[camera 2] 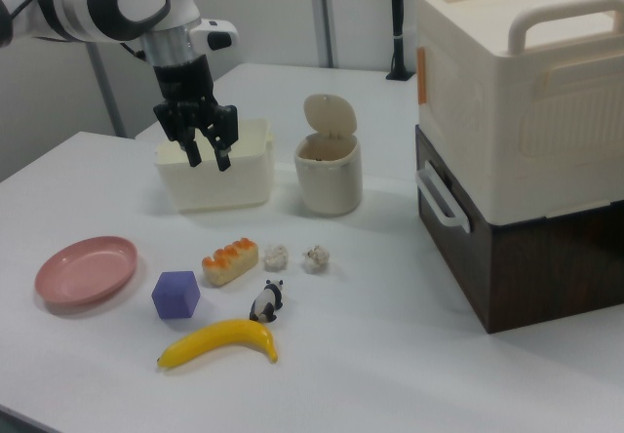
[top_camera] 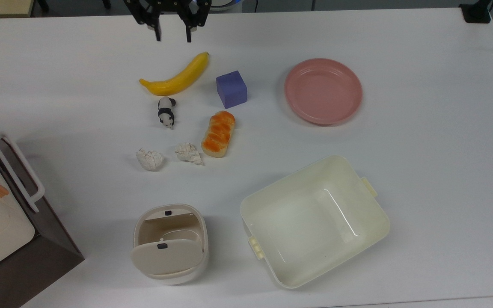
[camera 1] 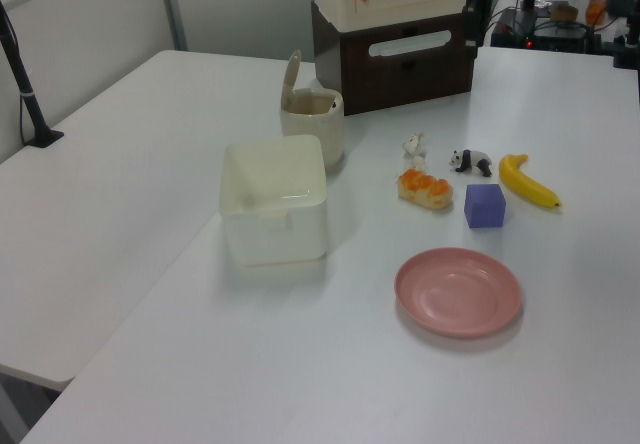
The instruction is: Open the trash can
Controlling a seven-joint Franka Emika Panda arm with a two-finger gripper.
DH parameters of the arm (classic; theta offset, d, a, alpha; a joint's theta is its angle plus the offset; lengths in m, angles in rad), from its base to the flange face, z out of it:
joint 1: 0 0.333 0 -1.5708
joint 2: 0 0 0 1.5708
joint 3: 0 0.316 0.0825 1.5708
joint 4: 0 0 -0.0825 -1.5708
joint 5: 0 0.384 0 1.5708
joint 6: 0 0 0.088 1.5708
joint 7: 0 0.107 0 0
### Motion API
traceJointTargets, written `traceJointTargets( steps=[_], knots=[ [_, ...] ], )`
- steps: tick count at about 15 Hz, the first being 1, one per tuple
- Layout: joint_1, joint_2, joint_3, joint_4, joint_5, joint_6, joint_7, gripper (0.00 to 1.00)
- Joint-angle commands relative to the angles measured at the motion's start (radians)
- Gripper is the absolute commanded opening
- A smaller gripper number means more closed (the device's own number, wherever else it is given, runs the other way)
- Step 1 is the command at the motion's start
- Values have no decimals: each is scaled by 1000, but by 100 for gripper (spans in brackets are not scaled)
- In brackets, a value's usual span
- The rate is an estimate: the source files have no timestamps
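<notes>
The trash can is a small cream-white bin near the top view's bottom edge. Its beige lid is swung up and the inside shows. In the right view the trash can stands mid-table with the lid upright on its hinge. It also appears in the left view, where the trash can stands beside the tub. My gripper hangs open and holds nothing at the top view's top edge, beyond the banana and far from the bin. In the right view my gripper is high above the table.
A banana, toy panda, purple cube, bread and two crumpled paper balls lie mid-table. A pink plate and a cream tub are on the top view's right. A brown box is on its left.
</notes>
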Motion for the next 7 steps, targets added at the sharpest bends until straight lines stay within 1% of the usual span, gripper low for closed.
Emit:
traceJointTargets(
  steps=[1, 7],
  knots=[
    [28, -28, -1, -34, -32, -26, -4, 100],
    [30, -30, -1, -31, -22, -27, 7, 100]
  ],
)
